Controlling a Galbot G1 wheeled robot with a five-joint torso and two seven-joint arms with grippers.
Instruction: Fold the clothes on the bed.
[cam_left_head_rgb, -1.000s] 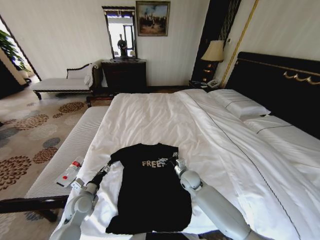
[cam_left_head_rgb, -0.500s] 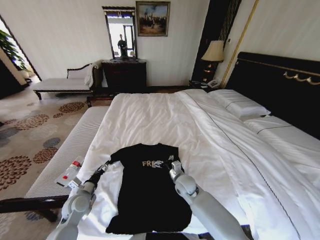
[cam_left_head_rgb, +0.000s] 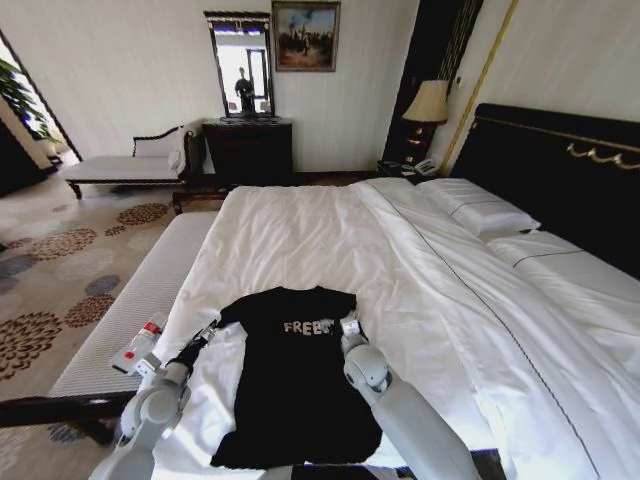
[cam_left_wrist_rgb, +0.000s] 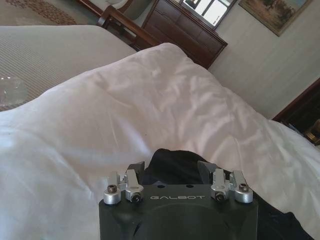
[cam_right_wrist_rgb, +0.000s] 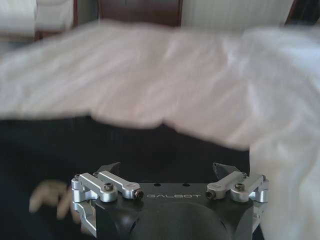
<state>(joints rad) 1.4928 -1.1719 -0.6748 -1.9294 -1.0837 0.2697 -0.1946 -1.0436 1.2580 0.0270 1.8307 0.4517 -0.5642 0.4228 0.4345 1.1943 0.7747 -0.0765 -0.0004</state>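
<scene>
The black T-shirt lies on the bed; the left claw and right claw sit spread open at its shoulders.

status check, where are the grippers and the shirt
Left gripper open at the T-shirt's left sleeve. Right gripper open over its chest. Shirt flat on the bed, unfolded. Nothing in the way.

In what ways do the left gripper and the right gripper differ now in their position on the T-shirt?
The left gripper is at the black T-shirt's left sleeve edge, beside white duvet; the right gripper is at its right edge, next to the "FREE" lettering. Both have open jaws and sit low over the shirt's upper part.
</scene>
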